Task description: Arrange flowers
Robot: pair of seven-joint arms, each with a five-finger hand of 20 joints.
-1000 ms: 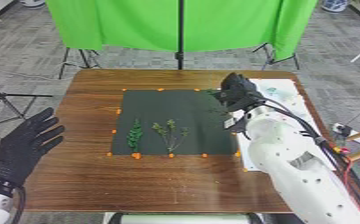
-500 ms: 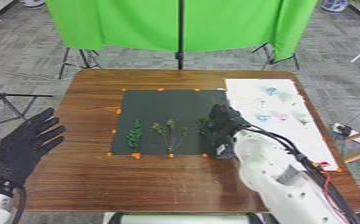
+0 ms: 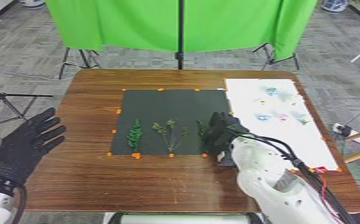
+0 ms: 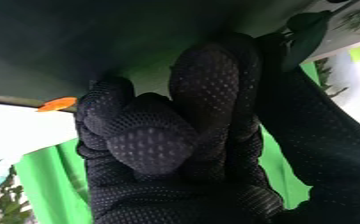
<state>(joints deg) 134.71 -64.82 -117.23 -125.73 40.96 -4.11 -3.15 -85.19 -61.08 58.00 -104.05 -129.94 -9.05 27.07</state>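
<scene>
So, placing greenery looks like the step in hand: the right hand (image 3: pixel 219 136) is down at the dark mat (image 3: pixel 172 100), fingers curled in, and I judge it's pinching the small sprig (image 3: pixel 202 129), whose leaves poke out beside its fingertips. Off to that hand's left lie the branching stem (image 3: pixel 170 136) and, farther over, the leafy stalk (image 3: pixel 134 136); to its right, on the white sheet (image 3: pixel 296 145), wait the blue flower (image 3: pixel 263 118) and the pink flower (image 3: pixel 281 117). Left hand (image 3: pixel 27 137)? Empty, relaxed, well apart. Next up, I'd say: settle the sprig, ease the grip, lift clear without dragging it. As for brands, labels or writing, nothing readable.
</scene>
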